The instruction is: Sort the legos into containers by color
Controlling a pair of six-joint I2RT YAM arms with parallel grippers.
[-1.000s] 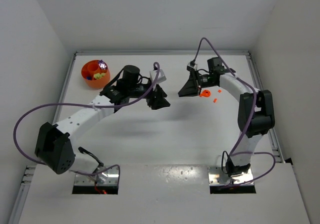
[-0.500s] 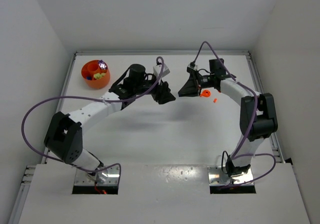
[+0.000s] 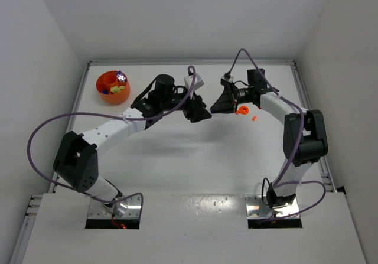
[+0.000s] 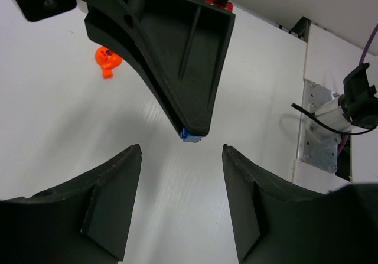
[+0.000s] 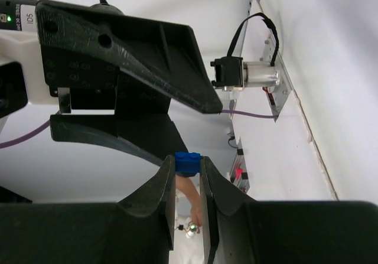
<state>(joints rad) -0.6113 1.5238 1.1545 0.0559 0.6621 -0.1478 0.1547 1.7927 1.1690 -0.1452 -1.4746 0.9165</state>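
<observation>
My right gripper (image 5: 188, 168) is shut on a small blue brick (image 5: 188, 161), held above the table at the back centre. In the top view it (image 3: 216, 108) points left, tip to tip with my left gripper (image 3: 202, 113). My left gripper (image 4: 182, 152) is open and empty, and the blue brick (image 4: 190, 134) at the right gripper's tip sits just ahead of the gap between its jaws. The orange bowl (image 3: 113, 87) stands at the back left with several coloured bricks in it. Orange bricks (image 3: 241, 110) lie on the table under the right arm.
One small orange brick (image 3: 254, 118) lies apart, right of the others. An orange piece (image 4: 106, 58) shows on the table in the left wrist view. White walls close in the table on three sides.
My left gripper has moved right, toward the right gripper, and its arm has stretched out. The right gripper has held its place with the blue brick.
</observation>
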